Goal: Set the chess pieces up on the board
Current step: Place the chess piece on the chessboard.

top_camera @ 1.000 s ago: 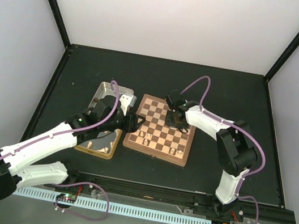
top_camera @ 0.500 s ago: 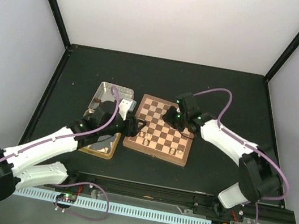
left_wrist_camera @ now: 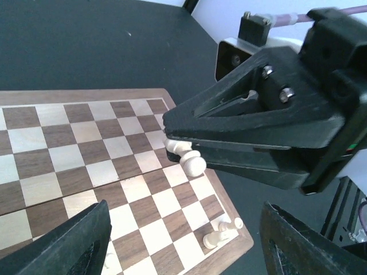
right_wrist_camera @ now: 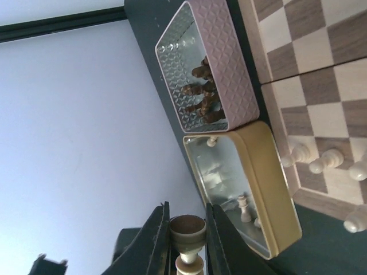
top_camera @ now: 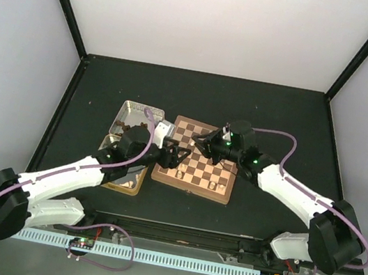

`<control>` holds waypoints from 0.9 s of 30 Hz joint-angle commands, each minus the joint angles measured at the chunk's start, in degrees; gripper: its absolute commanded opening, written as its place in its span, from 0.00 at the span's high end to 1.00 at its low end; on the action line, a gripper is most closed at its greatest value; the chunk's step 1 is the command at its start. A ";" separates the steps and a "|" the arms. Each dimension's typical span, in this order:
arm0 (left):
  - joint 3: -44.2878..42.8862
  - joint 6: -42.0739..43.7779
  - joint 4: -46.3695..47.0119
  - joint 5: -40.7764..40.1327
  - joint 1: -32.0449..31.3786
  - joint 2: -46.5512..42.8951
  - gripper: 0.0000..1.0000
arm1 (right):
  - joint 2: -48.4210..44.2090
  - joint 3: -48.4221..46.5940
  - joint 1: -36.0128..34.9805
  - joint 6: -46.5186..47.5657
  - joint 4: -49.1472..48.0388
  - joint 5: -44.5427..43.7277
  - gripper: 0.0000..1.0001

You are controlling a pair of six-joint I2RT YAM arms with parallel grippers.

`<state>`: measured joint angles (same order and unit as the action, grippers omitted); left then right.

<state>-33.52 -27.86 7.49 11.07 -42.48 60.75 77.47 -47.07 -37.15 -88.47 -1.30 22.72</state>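
The chessboard (top_camera: 198,161) lies at the table's middle. My right gripper (top_camera: 199,140) hovers over its far left part, shut on a cream chess piece (right_wrist_camera: 187,229); the left wrist view shows that piece (left_wrist_camera: 187,160) sticking out of the closed jaws above the board (left_wrist_camera: 69,149). My left gripper (top_camera: 184,153) is over the board's left side, open wide and empty (left_wrist_camera: 183,252). A few cream pieces stand on the board's near rows (top_camera: 180,171) (top_camera: 213,183). Two cream pieces (left_wrist_camera: 223,232) stand at one corner. Others line the board's edge (right_wrist_camera: 324,161).
Two tin halves sit left of the board. The far silver one (top_camera: 132,111) holds several dark brown pieces (right_wrist_camera: 202,91). The near gold-sided one (top_camera: 134,187) holds a few cream pieces (right_wrist_camera: 243,206). A black frame edges the table.
My right arm has swung its elbow out to the right and down, and its gripper has shifted left over the board with the cream piece. My left gripper has moved right onto the board's left side.
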 commanded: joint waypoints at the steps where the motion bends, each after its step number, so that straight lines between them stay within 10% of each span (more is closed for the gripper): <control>1: -3.10 1.07 4.28 1.00 -0.80 3.05 0.29 | -1.38 1.01 -0.77 -7.36 -4.32 2.81 0.92; 16: -6.39 0.58 4.11 -3.48 -2.11 6.75 0.73 | -2.63 1.62 -1.29 -7.69 -4.29 2.75 0.92; 27: -2.98 1.54 6.70 -5.21 -2.26 3.53 0.66 | -2.51 1.13 -1.25 -6.57 -4.22 2.27 0.93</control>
<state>-37.23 -27.51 10.90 6.81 -44.40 65.23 75.79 -46.02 -38.09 -95.29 -4.75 24.56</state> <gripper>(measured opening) 0.342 0.149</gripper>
